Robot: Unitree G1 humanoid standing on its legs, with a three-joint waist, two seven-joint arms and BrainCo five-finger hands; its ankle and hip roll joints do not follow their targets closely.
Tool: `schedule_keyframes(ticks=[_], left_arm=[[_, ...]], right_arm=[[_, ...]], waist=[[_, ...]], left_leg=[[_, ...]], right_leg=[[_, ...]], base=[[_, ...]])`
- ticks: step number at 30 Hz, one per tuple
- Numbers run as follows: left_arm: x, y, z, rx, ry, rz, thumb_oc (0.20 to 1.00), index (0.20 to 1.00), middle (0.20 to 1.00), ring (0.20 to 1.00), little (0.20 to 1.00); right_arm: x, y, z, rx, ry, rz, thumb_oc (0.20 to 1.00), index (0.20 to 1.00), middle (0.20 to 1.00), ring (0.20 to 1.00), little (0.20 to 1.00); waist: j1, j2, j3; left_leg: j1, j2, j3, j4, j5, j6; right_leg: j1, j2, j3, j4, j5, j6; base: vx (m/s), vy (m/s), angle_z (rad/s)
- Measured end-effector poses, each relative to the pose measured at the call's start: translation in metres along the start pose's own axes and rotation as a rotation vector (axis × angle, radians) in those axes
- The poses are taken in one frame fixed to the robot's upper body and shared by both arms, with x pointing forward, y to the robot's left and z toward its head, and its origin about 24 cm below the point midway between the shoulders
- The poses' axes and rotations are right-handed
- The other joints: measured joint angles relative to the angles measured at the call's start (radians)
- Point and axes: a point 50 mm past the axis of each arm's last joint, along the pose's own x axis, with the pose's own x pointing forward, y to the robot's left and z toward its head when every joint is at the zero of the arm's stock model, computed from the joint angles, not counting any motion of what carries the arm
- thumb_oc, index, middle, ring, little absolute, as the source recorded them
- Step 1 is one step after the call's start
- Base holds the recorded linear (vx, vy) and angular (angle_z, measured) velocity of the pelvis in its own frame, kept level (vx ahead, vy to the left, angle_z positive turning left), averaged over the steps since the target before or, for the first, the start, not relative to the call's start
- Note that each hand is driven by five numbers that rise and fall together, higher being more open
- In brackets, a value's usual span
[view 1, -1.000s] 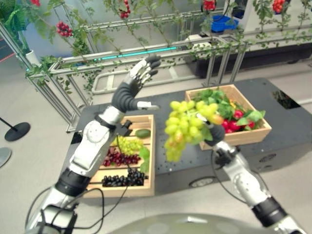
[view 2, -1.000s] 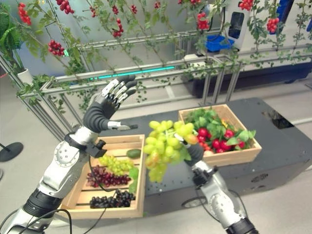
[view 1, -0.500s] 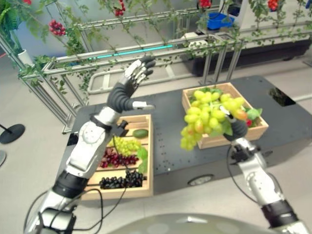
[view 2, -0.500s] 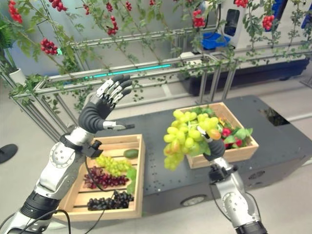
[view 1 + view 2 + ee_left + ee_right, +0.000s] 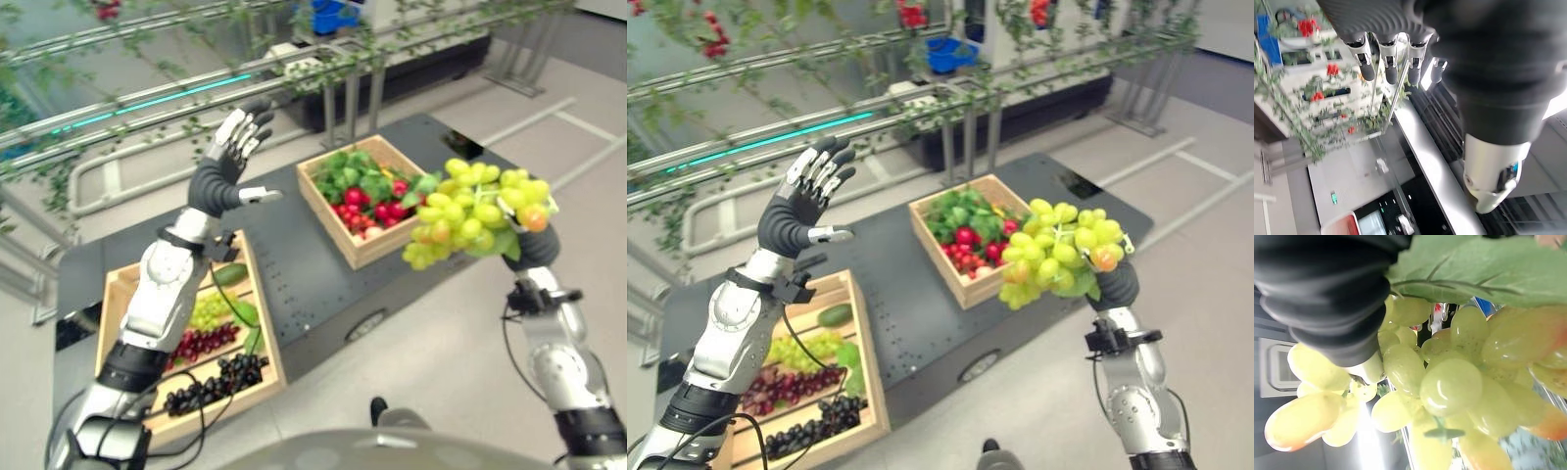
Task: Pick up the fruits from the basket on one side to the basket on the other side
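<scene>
In the left eye view I see a dark tabletop point(image 5: 294, 264) carrying two wooden baskets. The right basket point(image 5: 364, 250) sits near its far end, filled with green leaves and red fruit. The left basket point(image 5: 257, 323) sits at the near end of the tabletop, holding a light green grape bunch, a dark red bunch, a black bunch and one small green fruit. My right hand point(image 5: 534, 245) is raised to the right of the right basket, past the tabletop's edge, holding a bunch of green grapes point(image 5: 475, 211) in the air. The grapes and a leaf cover the fingers, so I cannot tell exactly how they close; the bunch hangs from the hand. My left hand point(image 5: 227, 162) is lifted high above the tabletop, between the two baskets, its fingers spread straight and holding nothing.

In the right eye view I see the same layout: the grape bunch hangs just right of the right basket, over the floor point(image 5: 1019, 392), and the left hand is raised open above the left basket's far end. A metal railing wound with leafy vines point(image 5: 921, 98) runs behind the tabletop.

In the left wrist view the fingers point(image 5: 1388, 63) stand straight and apart, with nothing between them.

In the right wrist view pale green grapes and a leaf crowd against the dark cover of the hand.
</scene>
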Motion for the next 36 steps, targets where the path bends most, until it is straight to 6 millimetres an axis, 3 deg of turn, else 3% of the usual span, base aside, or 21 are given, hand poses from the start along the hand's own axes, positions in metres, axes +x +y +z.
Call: schedule_keyframes(ticks=[4,6,7,8,10,12,13,15,19,20,21,23,24,25,27,29,30,31,32,33,36], left_arm=[[0.000,0.000,0.000,-0.005,-0.004,0.006,1.000,1.000,1.000,1.000,1.000],[-0.001,0.008,0.004,0.014,-0.024,0.047,1.000,1.000,1.000,1.000,1.000],[-0.002,0.014,0.005,0.022,-0.027,0.078,1.000,1.000,1.000,1.000,1.000],[-0.004,0.015,0.004,0.014,-0.029,0.104,1.000,1.000,1.000,1.000,1.000],[-0.014,0.025,0.007,0.036,-0.020,0.152,1.000,1.000,1.000,1.000,1.000],[-0.021,0.034,0.009,0.059,-0.016,0.200,1.000,1.000,1.000,1.000,1.000],[-0.027,0.040,0.011,0.074,-0.012,0.230,1.000,1.000,1.000,1.000,1.000],[-0.029,0.040,0.010,0.073,-0.007,0.234,1.000,1.000,1.000,1.000,1.000],[-0.028,0.040,0.010,0.054,-0.015,0.241,1.000,1.000,1.000,1.000,1.000],[-0.028,0.039,0.009,0.029,-0.021,0.253,1.000,1.000,1.000,1.000,1.000],[-0.029,0.038,0.007,0.017,-0.022,0.257,1.000,1.000,1.000,1.000,1.000],[-0.029,0.039,0.007,0.007,-0.030,0.274,1.000,1.000,1.000,1.000,1.000],[-0.036,0.041,0.005,-0.003,-0.023,0.312,1.000,1.000,1.000,1.000,1.000],[-0.041,0.040,0.003,-0.005,-0.012,0.322,1.000,1.000,1.000,1.000,1.000],[-0.041,0.039,0.005,0.000,-0.019,0.318,1.000,1.000,1.000,1.000,1.000],[-0.043,0.040,0.004,-0.009,-0.025,0.351,1.000,1.000,1.000,1.000,1.000],[-0.044,0.041,0.003,-0.008,-0.019,0.360,1.000,1.000,1.000,1.000,1.000],[-0.047,0.041,0.001,-0.002,-0.007,0.373,1.000,1.000,1.000,1.000,1.000],[-0.048,0.041,0.000,-0.001,0.002,0.378,1.000,1.000,1.000,1.000,1.000],[-0.055,0.042,-0.002,0.003,0.026,0.391,1.000,1.000,1.000,1.000,1.000],[-0.057,0.046,-0.004,0.010,0.035,0.409,1.000,1.000,1.000,1.000,1.000]], right_arm=[[-0.009,-0.004,-0.002,-0.023,0.026,-0.032,0.200,0.200,0.200,0.200,0.200],[-0.003,0.000,-0.005,-0.014,0.017,-0.013,0.200,0.200,0.200,0.200,0.200],[-0.002,0.000,-0.005,-0.015,0.017,-0.008,0.200,0.200,0.200,0.200,0.200],[-0.002,-0.002,-0.002,-0.026,0.011,-0.013,0.200,0.200,0.200,0.200,0.200],[0.002,0.001,-0.002,-0.023,0.008,0.003,0.200,0.200,0.200,0.200,0.200],[0.002,0.001,-0.003,-0.021,0.007,0.005,0.200,0.200,0.200,0.200,0.200],[0.003,0.002,-0.001,-0.026,0.003,0.013,0.200,0.200,0.200,0.200,0.200],[0.004,0.001,-0.001,-0.035,0.005,0.015,0.200,0.200,0.200,0.200,0.200],[0.004,-0.001,0.003,-0.060,0.001,0.006,0.200,0.200,0.200,0.200,0.200],[0.004,-0.003,0.006,-0.081,-0.007,0.002,0.200,0.200,0.200,0.200,0.200],[0.004,-0.004,0.008,-0.090,-0.013,0.000,0.200,0.200,0.200,0.200,0.200],[0.005,-0.006,0.009,-0.100,-0.011,-0.003,0.200,0.200,0.200,0.200,0.200],[0.004,-0.006,0.006,-0.093,-0.004,-0.011,0.200,0.200,0.200,0.200,0.200],[0.004,-0.006,0.006,-0.094,-0.006,-0.009,0.200,0.200,0.200,0.200,0.200],[0.006,-0.005,0.012,-0.112,-0.031,-0.001,0.200,0.200,0.200,0.200,0.200],[0.007,-0.006,0.013,-0.139,-0.021,-0.008,0.200,0.200,0.200,0.200,0.200],[0.007,-0.008,0.012,-0.149,-0.014,-0.011,0.200,0.200,0.200,0.200,0.200],[0.006,-0.011,0.010,-0.161,-0.001,-0.021,0.200,0.200,0.200,0.200,0.200],[0.006,-0.011,0.008,-0.162,0.005,-0.025,0.200,0.200,0.200,0.200,0.200],[0.010,-0.013,0.005,-0.179,0.016,-0.025,0.200,0.200,0.200,0.200,0.200],[0.008,-0.017,0.007,-0.215,0.027,-0.043,0.200,0.200,0.200,0.200,0.200]], waist=[[-0.001,-0.012,0.012],[0.040,-0.021,0.031],[0.051,-0.028,0.040],[0.059,-0.013,0.047],[0.098,-0.009,0.055],[0.112,-0.027,0.044],[0.120,-0.049,0.030],[0.122,-0.031,0.029],[0.099,-0.020,0.024],[0.096,-0.023,0.023],[0.095,-0.021,0.023],[0.092,-0.039,0.027],[0.163,-0.067,0.032],[0.173,-0.075,0.034],[0.159,-0.083,0.023],[0.183,-0.107,0.030],[0.185,-0.113,0.033],[0.201,-0.121,0.035],[0.195,-0.126,0.036],[0.242,-0.125,0.032],[0.236,-0.102,0.033]], left_leg=[[0.013,-0.010,0.037,0.000,-0.004,0.006],[0.018,-0.002,0.101,0.003,-0.014,0.011],[0.015,0.004,0.113,0.006,-0.019,0.031],[0.025,0.023,0.175,0.001,-0.008,0.023],[0.031,0.052,0.236,0.022,-0.026,0.010],[0.029,0.059,0.242,0.036,-0.042,-0.011],[0.029,0.049,0.238,0.048,-0.047,-0.026],[0.027,0.072,0.200,0.063,-0.057,-0.041],[0.011,0.114,0.180,0.145,-0.092,-0.078],[-0.005,0.137,0.184,0.220,-0.117,-0.086],[-0.006,0.145,0.183,0.244,-0.118,-0.091],[-0.031,0.188,0.178,0.406,-0.141,-0.136],[-0.077,0.261,0.176,0.658,-0.123,-0.165],[-0.085,0.269,0.169,0.698,-0.133,-0.182],[-0.192,0.221,0.087,0.741,-0.157,-0.199],[-0.250,0.109,-0.056,0.542,-0.149,-0.127],[-0.274,0.111,-0.074,0.509,-0.140,-0.112],[-0.273,0.090,-0.182,0.415,-0.118,-0.089],[-0.281,0.075,-0.223,0.386,-0.115,-0.087],[-0.251,0.037,-0.402,0.288,-0.103,-0.071],[-0.235,0.031,-0.457,0.255,-0.059,-0.061]], right_leg=[[-0.007,-0.004,0.019,-0.002,0.016,0.006],[-0.060,-0.001,-0.036,0.021,0.062,0.036],[-0.062,-0.027,-0.083,0.014,0.039,0.044],[-0.088,-0.098,-0.361,0.094,-0.024,0.038],[-0.125,-0.154,-0.500,0.267,-0.075,0.035],[-0.096,-0.169,-0.543,0.306,-0.090,0.051],[-0.061,-0.134,-0.535,0.230,-0.130,-0.012],[-0.040,-0.079,-0.519,0.180,-0.114,-0.041],[-0.031,-0.039,-0.491,0.176,-0.132,-0.072],[-0.023,-0.029,-0.466,0.176,-0.133,-0.116],[-0.017,-0.023,-0.466,0.174,-0.140,-0.125],[-0.015,-0.012,-0.451,0.210,-0.186,-0.137],[0.021,0.014,-0.375,0.193,-0.193,-0.184],[0.051,0.028,-0.367,0.167,-0.180,-0.192],[0.066,0.040,-0.345,0.120,-0.175,-0.189],[0.072,0.065,-0.252,0.062,-0.137,-0.182],[0.081,0.082,-0.228,0.050,-0.136,-0.184],[0.090,0.102,-0.197,0.040,-0.129,-0.192],[0.099,0.121,-0.151,0.032,-0.129,-0.192],[0.095,0.137,-0.089,0.026,-0.116,-0.202],[0.125,0.154,-0.089,-0.002,-0.108,-0.206]], base=[[-0.10,0.041,-0.36],[-0.19,0.065,-0.97],[-0.13,0.118,-0.68],[0.00,0.055,-0.59],[-0.01,0.001,-0.89],[0.03,-0.100,-0.47],[0.13,-0.178,-0.34],[0.12,-0.142,-0.34],[0.12,-0.183,-0.23],[0.12,-0.202,-0.27],[0.22,-0.370,-0.33],[0.08,-0.253,-0.77],[-0.08,-0.019,-1.50],[-0.06,0.027,-1.53],[0.03,0.067,-0.71],[0.10,0.100,-1.29],[0.16,0.149,-1.33],[0.07,0.083,-0.99],[0.13,0.138,-1.80],[0.05,0.054,-1.74],[0.11,0.121,-1.18]])
